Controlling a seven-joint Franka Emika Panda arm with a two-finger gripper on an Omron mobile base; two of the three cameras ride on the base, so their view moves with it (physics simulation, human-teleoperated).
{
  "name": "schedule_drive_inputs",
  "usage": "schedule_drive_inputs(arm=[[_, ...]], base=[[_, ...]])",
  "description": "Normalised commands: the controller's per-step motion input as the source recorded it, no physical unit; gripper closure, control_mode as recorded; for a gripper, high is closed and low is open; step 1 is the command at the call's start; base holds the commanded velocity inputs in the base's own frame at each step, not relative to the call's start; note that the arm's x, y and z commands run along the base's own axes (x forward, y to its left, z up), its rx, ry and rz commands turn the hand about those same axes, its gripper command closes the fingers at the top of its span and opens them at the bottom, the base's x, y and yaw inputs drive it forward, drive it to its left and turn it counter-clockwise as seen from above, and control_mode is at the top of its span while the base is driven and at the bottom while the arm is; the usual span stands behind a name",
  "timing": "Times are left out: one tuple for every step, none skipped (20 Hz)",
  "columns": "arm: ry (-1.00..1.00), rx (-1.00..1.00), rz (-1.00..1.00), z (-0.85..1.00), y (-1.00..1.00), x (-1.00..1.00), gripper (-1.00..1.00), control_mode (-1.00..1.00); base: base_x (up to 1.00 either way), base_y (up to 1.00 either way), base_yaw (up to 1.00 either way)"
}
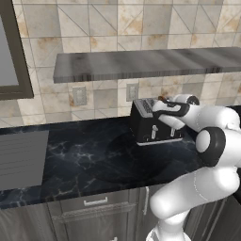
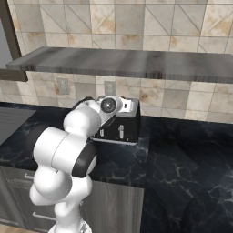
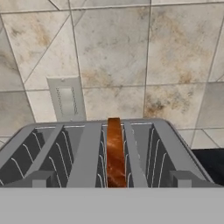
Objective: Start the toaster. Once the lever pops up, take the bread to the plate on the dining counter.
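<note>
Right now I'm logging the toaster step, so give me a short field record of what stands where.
toaster: black, on the dark marble wall counter, against the tiled wall
bread: upright in the toaster's middle slot, top edge sticking out above it
gripper: open, holding nothing; the hand sits over the toaster's top
levers: two pale ones on the toaster's front; up or down cannot be told
shelf: grey, on the wall above the toaster

Even flat light, soft shadows, slight blur.
</note>
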Motion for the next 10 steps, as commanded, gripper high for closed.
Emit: schedule_drive_inputs(arm=[[0.00, 0.02, 0.00, 0.00, 0.00, 0.11, -1.00, -1.00], [0.00, 0.03, 0.00, 0.00, -0.07, 0.04, -1.00, -1.00], [0.00, 0.02, 0.00, 0.00, -0.06, 0.01, -1.00, -1.00], [0.00, 0.01, 0.00, 0.00, -0.04, 0.00, -1.00, -1.00], [0.00, 0.00, 0.01, 0.00, -0.02, 0.00, -1.00, -1.00], [0.00, 0.00, 0.01, 0.00, -0.04, 0.00, -1.00, -1.00], [0.00, 0.01, 0.01, 0.00, -0.03, 0.00, -1.00, -1.00], [0.00, 0.00, 0.01, -0.01, -0.01, 0.00, -1.00, -1.00], [0.00, 0.00, 0.01, -0.07, -0.06, 0.00, -1.00, -1.00], [0.00, 0.01, 0.01, -0.09, -0.10, 0.00, -1.00, -1.00]], base=[[0.00, 0.00, 0.00], [0.00, 0.00, 0.00], [0.00, 0.00, 0.00], [0.00, 0.00, 0.00], [0.00, 0.00, 0.00], [0.00, 0.00, 0.00], [0.00, 0.00, 0.00], [0.00, 0.00, 0.00], [0.00, 0.00, 0.00], [0.00, 0.00, 0.00]])
